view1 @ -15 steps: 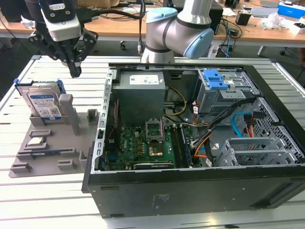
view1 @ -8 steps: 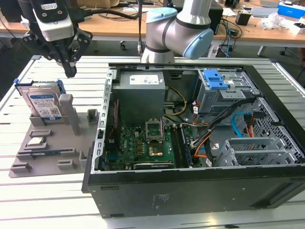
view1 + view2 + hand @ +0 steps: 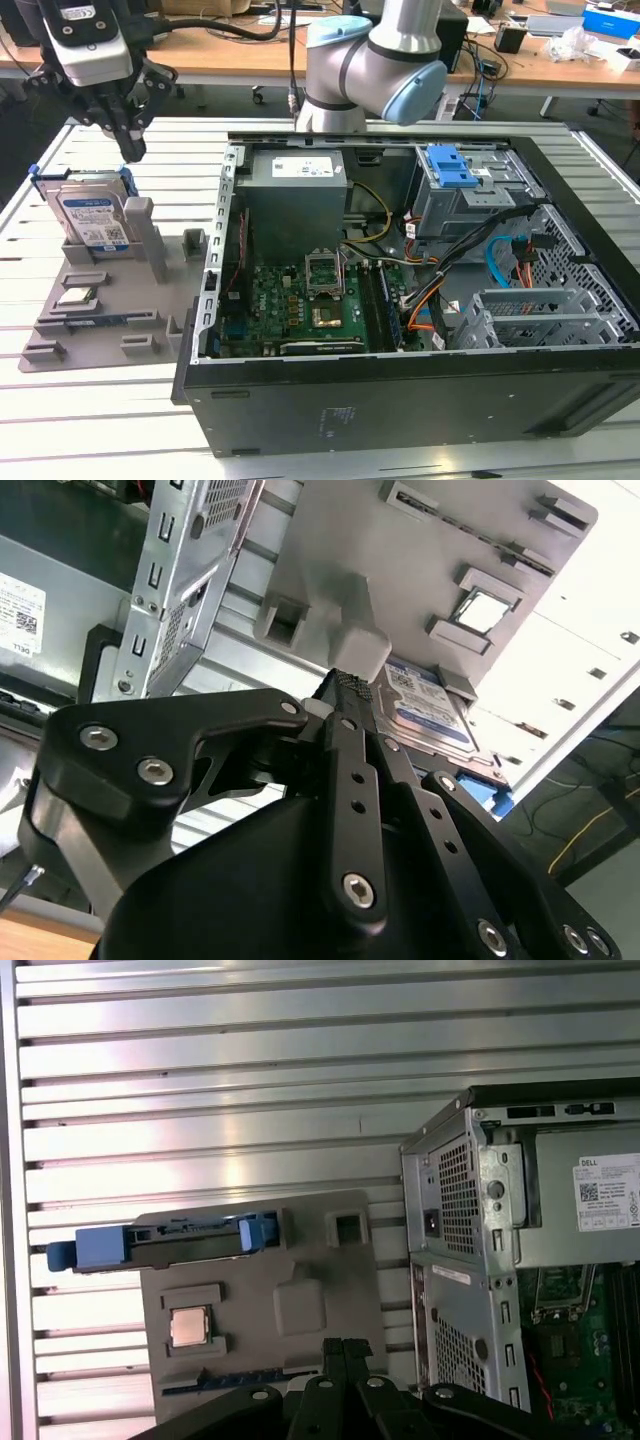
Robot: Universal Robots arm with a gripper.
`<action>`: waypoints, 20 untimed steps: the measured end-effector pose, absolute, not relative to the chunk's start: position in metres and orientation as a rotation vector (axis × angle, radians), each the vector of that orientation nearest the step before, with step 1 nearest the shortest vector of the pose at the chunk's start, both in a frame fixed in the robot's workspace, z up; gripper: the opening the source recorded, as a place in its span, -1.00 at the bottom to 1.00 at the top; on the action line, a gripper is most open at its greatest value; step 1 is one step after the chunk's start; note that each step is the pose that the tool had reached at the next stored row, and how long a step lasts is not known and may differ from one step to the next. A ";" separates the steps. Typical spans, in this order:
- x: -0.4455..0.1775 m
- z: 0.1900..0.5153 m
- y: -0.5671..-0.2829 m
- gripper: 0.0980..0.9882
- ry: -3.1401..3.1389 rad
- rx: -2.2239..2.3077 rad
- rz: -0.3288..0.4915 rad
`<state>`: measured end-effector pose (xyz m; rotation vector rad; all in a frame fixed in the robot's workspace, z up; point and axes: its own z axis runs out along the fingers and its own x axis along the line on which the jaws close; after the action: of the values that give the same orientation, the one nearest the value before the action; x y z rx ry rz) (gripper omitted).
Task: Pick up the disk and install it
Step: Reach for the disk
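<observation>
Plainly the pick-up is in hand: in the exterior view the disk (image 3: 92, 220) stands on edge in the holder (image 3: 110, 310), and the gripper (image 3: 131, 150) hangs just above it, closed on nothing. In the second wrist view the gripper (image 3: 350, 685) points at the holder (image 3: 400, 570) beside the disk (image 3: 430, 715). In the first wrist view the disk (image 3: 170, 1243) runs along the holder's (image 3: 240, 1330) edge (blue frame showing); a grasp, I judge, needs the gripper (image 3: 346, 1345) opened to straddle it.

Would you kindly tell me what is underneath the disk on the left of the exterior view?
The disk stands on edge in a slot of the grey holder plate, which lies on the slatted table. The slot's walls hide its lower edge.
</observation>
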<state>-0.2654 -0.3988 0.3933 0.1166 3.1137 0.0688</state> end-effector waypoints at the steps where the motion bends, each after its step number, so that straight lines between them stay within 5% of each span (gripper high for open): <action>1: -0.268 0.393 -0.399 -0.98 3.114 0.117 0.069; 20: -0.303 0.393 -0.399 -0.98 3.114 0.117 0.069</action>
<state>-0.3031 -0.3988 0.3933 0.1167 3.1136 0.0688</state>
